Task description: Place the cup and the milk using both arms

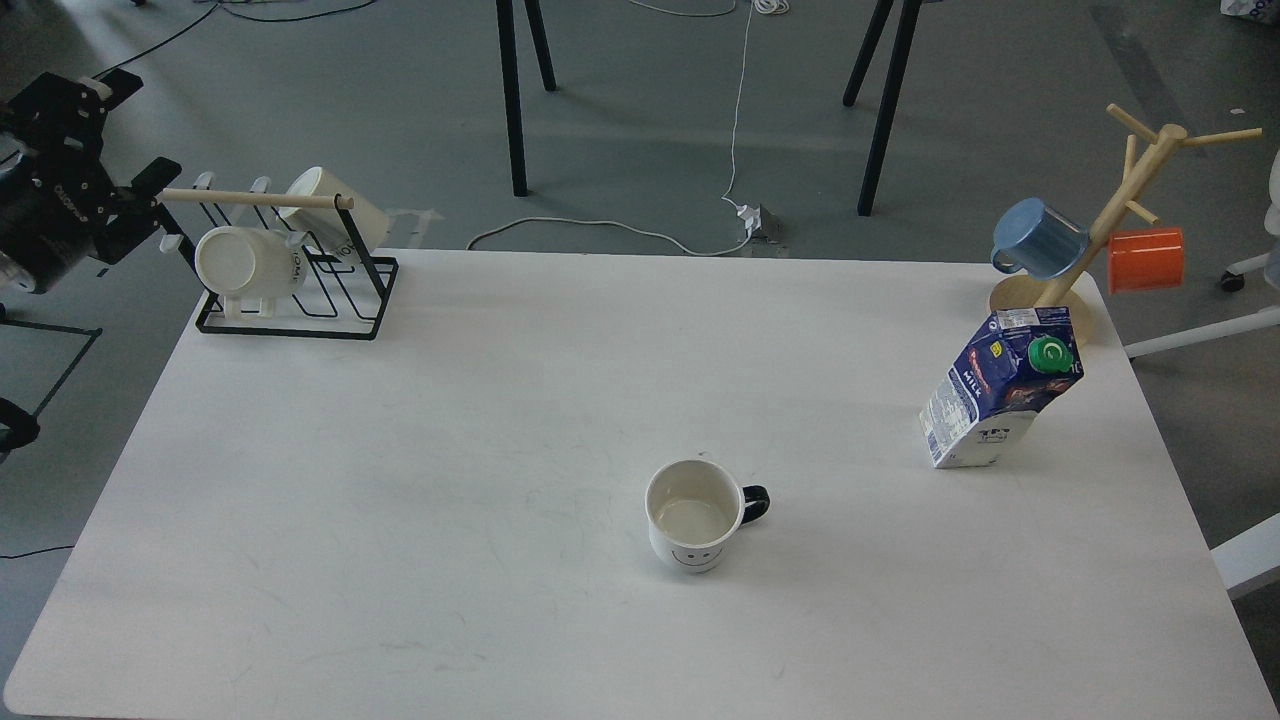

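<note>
Left end effector [150,195] black, angular; ceramic cup [695,525] round; milk [1000,390] gabled.

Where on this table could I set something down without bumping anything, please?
The near left of the table is bare, between the wire rack and the cup; so is the far middle. It is crowded at the far right, where the milk stands by the mug tree.

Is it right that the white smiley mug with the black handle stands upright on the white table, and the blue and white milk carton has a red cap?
Not quite. The head view shows the blue and white milk carton has a round green cap, not red. The white smiley mug with the black handle does stand upright on the white table.
</note>
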You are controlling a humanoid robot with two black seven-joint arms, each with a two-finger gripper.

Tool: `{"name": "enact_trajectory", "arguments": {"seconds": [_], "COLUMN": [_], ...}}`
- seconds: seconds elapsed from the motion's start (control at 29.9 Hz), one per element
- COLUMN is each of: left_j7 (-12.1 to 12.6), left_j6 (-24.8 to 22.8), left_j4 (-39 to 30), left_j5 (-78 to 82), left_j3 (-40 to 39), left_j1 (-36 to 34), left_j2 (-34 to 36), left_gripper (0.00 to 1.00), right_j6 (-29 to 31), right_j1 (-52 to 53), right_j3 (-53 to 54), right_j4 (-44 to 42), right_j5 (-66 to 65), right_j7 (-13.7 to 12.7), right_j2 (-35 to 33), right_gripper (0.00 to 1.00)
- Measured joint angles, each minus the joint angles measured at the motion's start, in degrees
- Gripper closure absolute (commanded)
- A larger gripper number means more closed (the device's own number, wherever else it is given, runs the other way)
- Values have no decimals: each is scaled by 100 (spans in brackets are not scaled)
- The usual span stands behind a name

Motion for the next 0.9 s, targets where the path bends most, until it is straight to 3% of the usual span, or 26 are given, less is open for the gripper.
{"name": "enact_trajectory", "arguments": {"seconds": [0.17,0.37,0.6,0.9], "left_j7": [0,-1,-1,-1], "left_j6": [0,0,0,0], "left_j4": [0,23,124,158], "left_j5": [8,17,39,61], "left_j3": [10,30,40,47], "left_j1": [13,23,35,85], "left_j2": [-27,-96,-198,-204], "left_gripper": [3,3,3,3], "right_j6": [0,0,0,0], "right_j1": [-890,-2526,-3614,-3452], "right_j3": [21,36,-49,-371], "right_j4": [535,2261,3189,3262], "right_j5": [1747,3296,3183,2361], "right_j7": [-366,-648,-856,-853], "right_j2": [-90,-452,-427,351], "right_gripper": [1,0,0,1]}}
